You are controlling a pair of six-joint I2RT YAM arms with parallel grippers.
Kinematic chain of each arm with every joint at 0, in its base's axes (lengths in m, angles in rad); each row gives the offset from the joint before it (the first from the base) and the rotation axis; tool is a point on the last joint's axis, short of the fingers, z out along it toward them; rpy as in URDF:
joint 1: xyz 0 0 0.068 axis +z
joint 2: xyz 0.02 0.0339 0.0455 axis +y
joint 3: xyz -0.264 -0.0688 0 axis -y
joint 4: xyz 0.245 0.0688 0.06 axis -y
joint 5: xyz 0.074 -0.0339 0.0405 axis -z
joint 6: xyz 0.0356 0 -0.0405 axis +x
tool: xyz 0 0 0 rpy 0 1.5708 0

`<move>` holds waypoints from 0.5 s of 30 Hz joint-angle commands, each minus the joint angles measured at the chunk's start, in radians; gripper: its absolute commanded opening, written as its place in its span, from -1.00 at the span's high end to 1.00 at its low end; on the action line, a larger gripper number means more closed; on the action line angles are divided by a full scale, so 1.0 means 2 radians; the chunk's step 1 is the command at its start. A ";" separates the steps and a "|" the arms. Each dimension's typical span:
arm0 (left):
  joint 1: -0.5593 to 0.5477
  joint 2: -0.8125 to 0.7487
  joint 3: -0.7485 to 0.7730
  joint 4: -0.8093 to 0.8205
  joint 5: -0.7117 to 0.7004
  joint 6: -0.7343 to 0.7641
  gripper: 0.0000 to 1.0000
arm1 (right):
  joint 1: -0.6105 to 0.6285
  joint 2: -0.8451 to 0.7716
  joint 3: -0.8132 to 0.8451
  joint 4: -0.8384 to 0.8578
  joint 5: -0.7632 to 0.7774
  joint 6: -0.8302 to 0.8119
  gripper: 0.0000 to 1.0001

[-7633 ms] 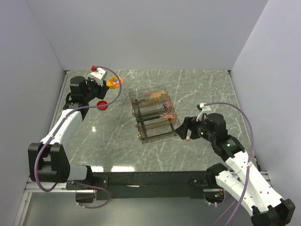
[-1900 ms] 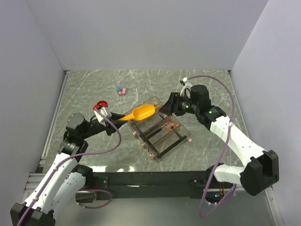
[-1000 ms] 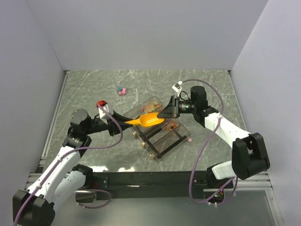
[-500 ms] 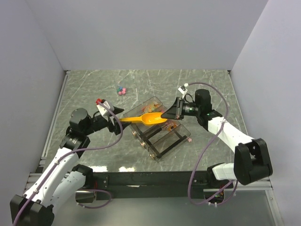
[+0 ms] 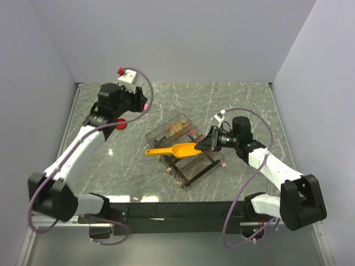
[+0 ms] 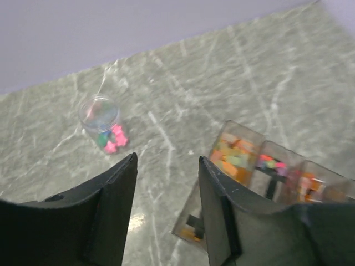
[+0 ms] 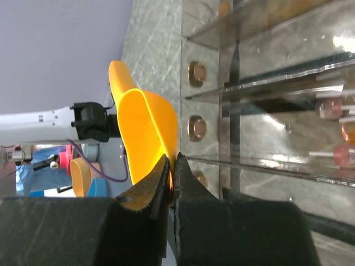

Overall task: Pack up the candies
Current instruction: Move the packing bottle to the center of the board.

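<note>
So | right gripper (image 7: pixel 172 166) clamped on the rim of the yellow scoop (image 5: pixel 177 149), over the clear box (image 5: pixel 191 169) | left gripper (image 6: pixel 166 163) jaws apart, empty, far left | candies (image 6: pixel 236 155) filling the box's far compartment, a few in the small jar (image 6: pixel 99 113) | partway done I'd guess, strays left to pack

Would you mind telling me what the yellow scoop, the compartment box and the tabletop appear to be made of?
Scoop: smooth, glossy, opaque orange-yellow plastic, thin-walled.
Box: clear rigid plastic, probably acrylic; the candies show through and the walls reflect.
Tabletop: grey-green with white veins, looks like marble, possibly a printed laminate.
</note>
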 commanded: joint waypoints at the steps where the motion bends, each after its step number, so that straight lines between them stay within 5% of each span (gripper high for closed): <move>1: 0.000 0.077 0.064 -0.056 -0.053 0.021 -0.04 | -0.001 -0.022 -0.010 0.030 -0.019 -0.002 1.00; 15: 0.004 0.305 0.258 -0.116 -0.096 0.024 0.08 | 0.003 -0.035 -0.015 0.020 -0.044 -0.017 1.00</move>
